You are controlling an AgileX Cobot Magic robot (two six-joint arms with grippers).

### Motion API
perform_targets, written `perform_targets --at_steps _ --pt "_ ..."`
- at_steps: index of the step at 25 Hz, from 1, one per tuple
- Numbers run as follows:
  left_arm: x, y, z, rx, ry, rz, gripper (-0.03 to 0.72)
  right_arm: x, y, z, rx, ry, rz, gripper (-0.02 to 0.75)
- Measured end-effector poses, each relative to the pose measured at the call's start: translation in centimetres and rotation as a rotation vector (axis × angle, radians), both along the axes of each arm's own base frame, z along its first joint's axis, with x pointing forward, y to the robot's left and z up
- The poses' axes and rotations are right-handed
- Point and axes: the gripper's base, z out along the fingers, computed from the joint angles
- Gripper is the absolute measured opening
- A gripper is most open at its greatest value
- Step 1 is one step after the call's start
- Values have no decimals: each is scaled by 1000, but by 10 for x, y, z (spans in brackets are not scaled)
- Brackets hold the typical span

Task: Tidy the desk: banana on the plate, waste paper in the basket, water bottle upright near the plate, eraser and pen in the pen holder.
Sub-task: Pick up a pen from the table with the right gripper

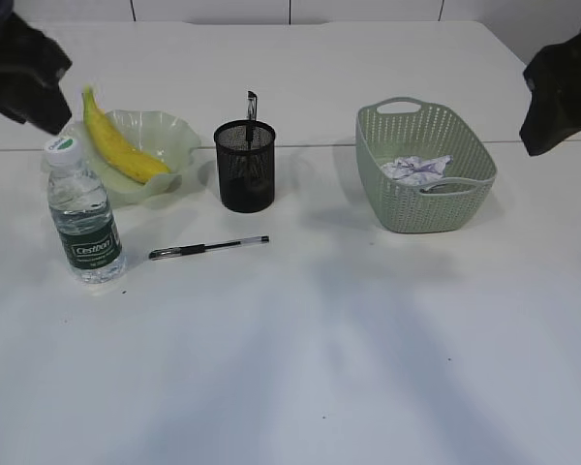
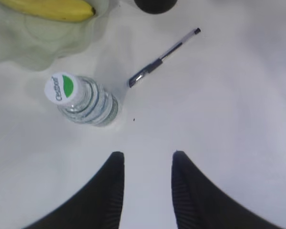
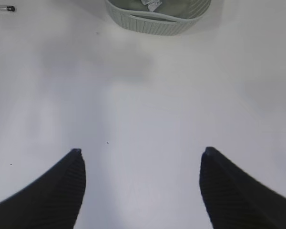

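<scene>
A yellow banana lies on the pale green plate; both also show in the left wrist view, the banana and the plate. A clear water bottle with a white cap stands upright in front of the plate and shows from above in the left wrist view. A black pen lies on the table, also in the left wrist view. A black mesh pen holder holds one pen. Crumpled paper lies in the green basket. No eraser shows. My left gripper is open and empty above the table. My right gripper is open and empty.
The basket's near rim shows at the top of the right wrist view. The white table spreads to the front. Both arms hang at the upper corners of the exterior view, the left arm and the right arm.
</scene>
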Motion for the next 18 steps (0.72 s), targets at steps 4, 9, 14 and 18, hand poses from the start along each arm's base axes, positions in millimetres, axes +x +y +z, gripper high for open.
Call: perform_targets --at_steps 4,9,14,18 --pt "-23 10 -8 4 17 -3 238 -2 0 -1 -1 19 -2 554" --pt "-46 27 -20 -63 -15 62 238 -2 0 -1 1 28 -3 554" --pt "-56 69 -28 -120 -27 251 238 -2 3 -1 7 17 55 554" --pt "-71 89 -32 -131 -21 337 238 4 6 2 -26 -57 177 554"
